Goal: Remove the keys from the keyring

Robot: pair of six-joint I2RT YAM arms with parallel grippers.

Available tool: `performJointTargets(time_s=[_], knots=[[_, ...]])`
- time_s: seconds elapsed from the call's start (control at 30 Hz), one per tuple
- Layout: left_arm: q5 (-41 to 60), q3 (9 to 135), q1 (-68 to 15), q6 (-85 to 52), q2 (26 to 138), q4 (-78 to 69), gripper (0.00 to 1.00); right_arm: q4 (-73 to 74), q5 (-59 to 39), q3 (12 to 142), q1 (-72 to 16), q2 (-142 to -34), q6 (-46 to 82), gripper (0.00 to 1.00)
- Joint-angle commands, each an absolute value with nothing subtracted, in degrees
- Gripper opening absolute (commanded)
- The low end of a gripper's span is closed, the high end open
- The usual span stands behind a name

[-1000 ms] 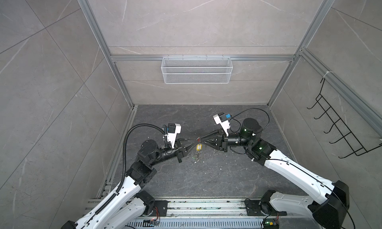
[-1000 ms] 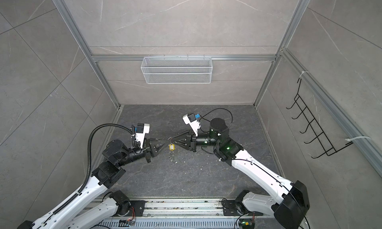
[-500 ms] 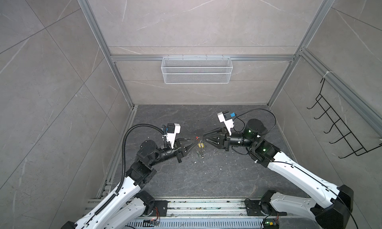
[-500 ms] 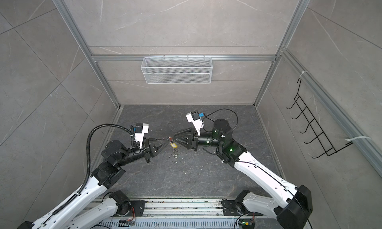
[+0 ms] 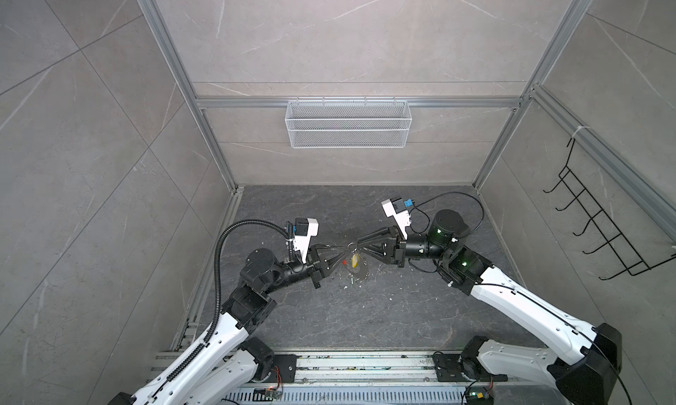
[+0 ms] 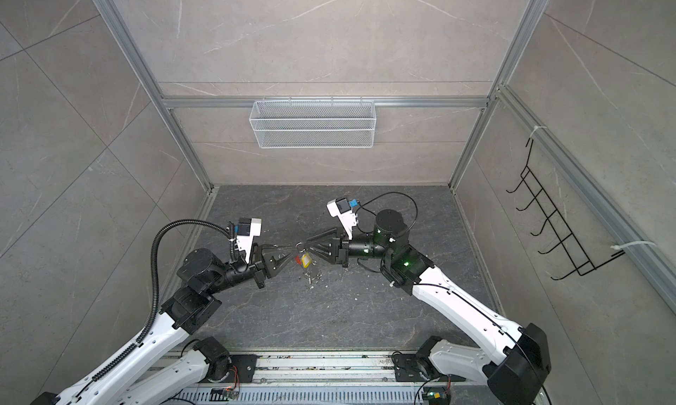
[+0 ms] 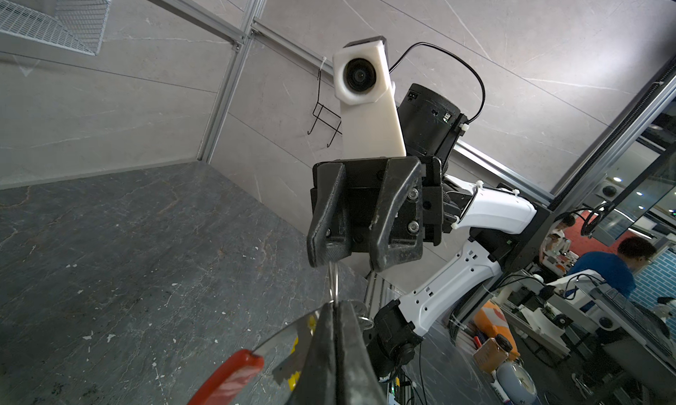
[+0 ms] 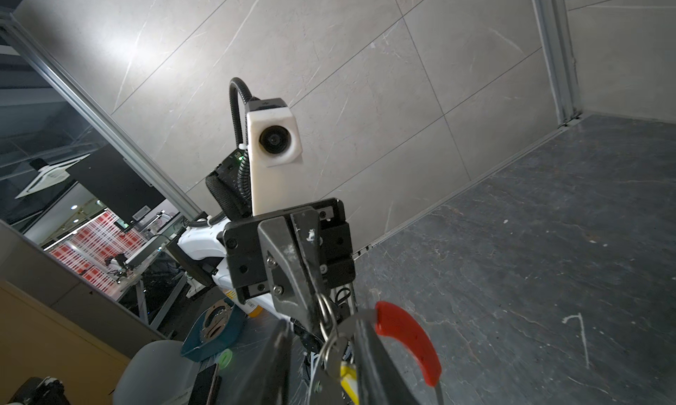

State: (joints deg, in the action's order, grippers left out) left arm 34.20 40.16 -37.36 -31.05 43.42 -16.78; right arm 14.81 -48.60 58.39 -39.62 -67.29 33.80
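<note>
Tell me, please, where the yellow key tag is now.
In both top views the yellow key tag hangs above the middle of the floor, just under the meeting tips of the left end effector and right end effector, beside the red sleeve.

Small parts lost in the middle of the scene

At the centre of both top views the keyring (image 5: pixel 344 262) (image 6: pixel 298 261) is too thin to trace, and the keys (image 5: pixel 354 262) (image 6: pixel 306 262) show only as a yellow speck, blades and labels too small to read. In the left wrist view the left gripper (image 7: pixel 334 308), fingers pressed together, covers the stretch of keyring it pinches and most of the yellow tag (image 7: pixel 311 322), while the red sleeve (image 7: pixel 234 374) runs out of frame. In the right wrist view the right gripper (image 8: pixel 322 322) is cut by the frame edge; whether its fingers touch the small silver ring (image 8: pixel 323 311) cannot be told.
</note>
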Motion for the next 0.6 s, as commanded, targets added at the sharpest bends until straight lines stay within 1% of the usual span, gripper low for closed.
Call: performJointTargets(time_s=[0.0,0.1,0.33,0.43,0.57], knots=[[35.46,42.54,-37.53,-30.14,42.64,-20.65,0.00,18.72,-51.56,58.45,-39.92,-67.71,35.80,0.27],[35.36,42.54,-37.57,-30.17,42.74,-20.83,0.00,19.34,-52.25,58.53,-39.97,-67.98,36.47,0.22],[35.41,42.58,-37.58,-30.24,42.63,-21.05,0.00,16.96,-51.74,59.05,-40.17,-68.20,35.04,0.22],[35.35,42.72,-37.51,-30.30,42.63,-21.01,0.00,16.66,-51.90,59.14,-40.27,-68.60,35.07,0.19],[35.33,42.67,-37.61,-30.32,42.63,-21.11,0.00,16.05,-51.90,59.35,-40.51,-68.98,34.94,0.22]])
